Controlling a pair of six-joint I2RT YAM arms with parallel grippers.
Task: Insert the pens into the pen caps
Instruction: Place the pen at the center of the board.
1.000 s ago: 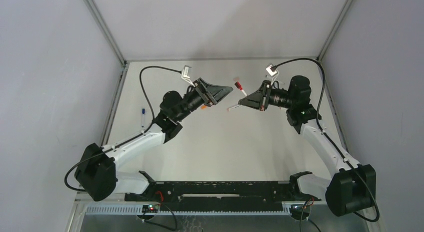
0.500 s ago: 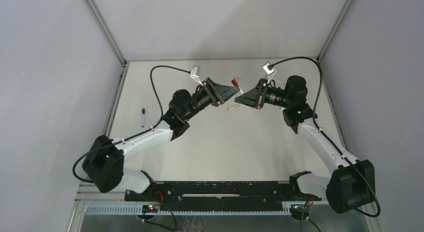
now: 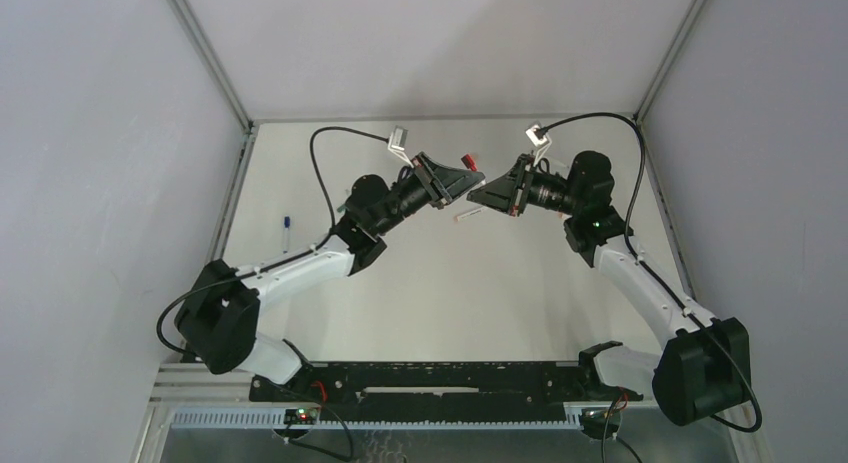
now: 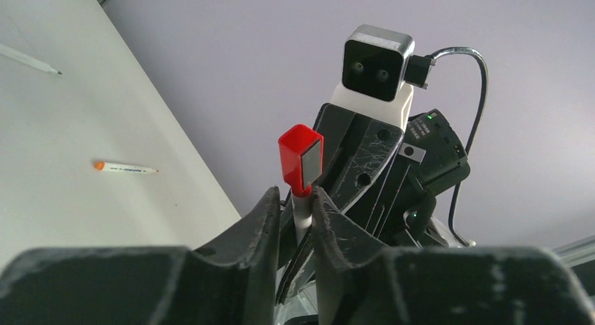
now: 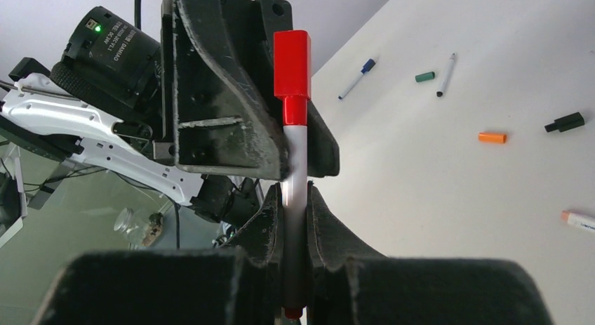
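Pale tabletop (image 3: 430,293) between grey walls, both arms meeting above its far half. To seat the red cap (image 5: 291,58) well, I'd press straight along the pen (image 5: 295,177), no sideways bend. The right jaws pinch the white barrel. The left jaws straddle it just under the cap; I cannot tell whether they grip

My worktop (image 3: 450,293) is a pale, matt sheet. From my right wrist I see six small things lying flat on it: a blue pen (image 5: 356,78), a green cap (image 5: 424,76) just beside a black-tipped pen (image 5: 445,65), an orange cap (image 5: 492,137), a black cap (image 5: 565,122) near it, and a pink-ended pen (image 5: 579,220) cut off by the picture's edge.
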